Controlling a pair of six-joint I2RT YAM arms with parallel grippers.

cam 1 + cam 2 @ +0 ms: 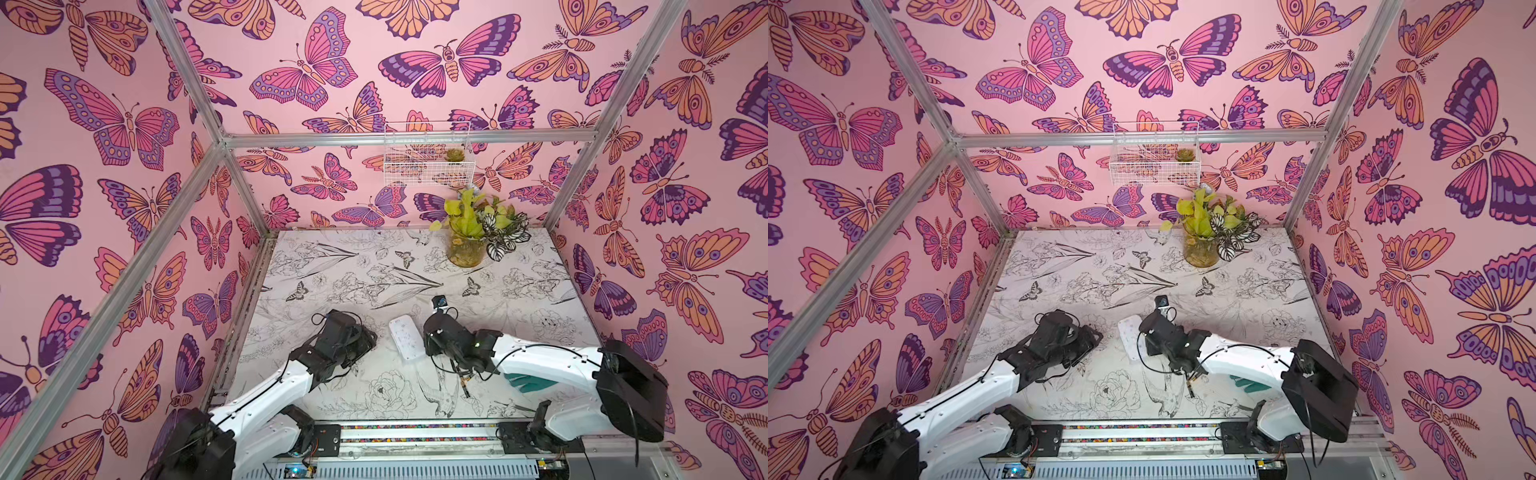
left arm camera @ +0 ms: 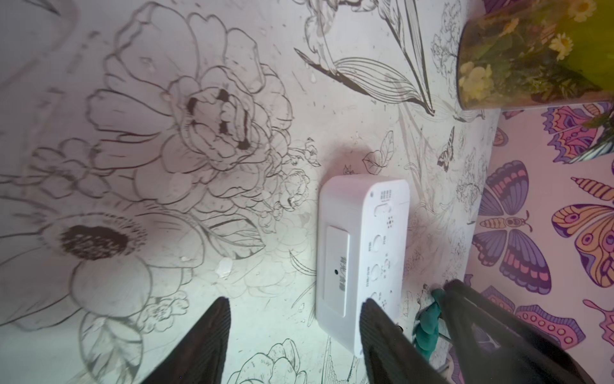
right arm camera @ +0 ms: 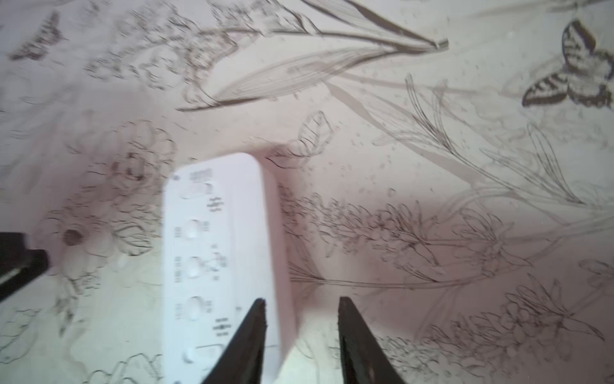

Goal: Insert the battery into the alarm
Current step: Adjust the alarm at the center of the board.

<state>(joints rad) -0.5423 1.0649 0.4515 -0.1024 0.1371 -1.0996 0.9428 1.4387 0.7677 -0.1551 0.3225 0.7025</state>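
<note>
While the alarm (image 1: 407, 338) lies buttons-up on the counter (image 1: 374, 270) between them, left tool (image 2: 294, 301) and right tool (image 3: 300, 301) gape, gripping nothing; we see the battery by the right arm, but we'd steady the alarm's edges squarely first.

The alarm (image 2: 362, 252) lies buttons-up on the table (image 2: 332, 139) beyond the gaping left tool (image 2: 295, 301)

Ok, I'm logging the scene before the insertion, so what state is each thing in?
alarm: lying flat, button side up
left gripper: open, empty
right gripper: open, at the alarm's edge
plant vase: upright
glove: partly hidden under the right arm
</note>
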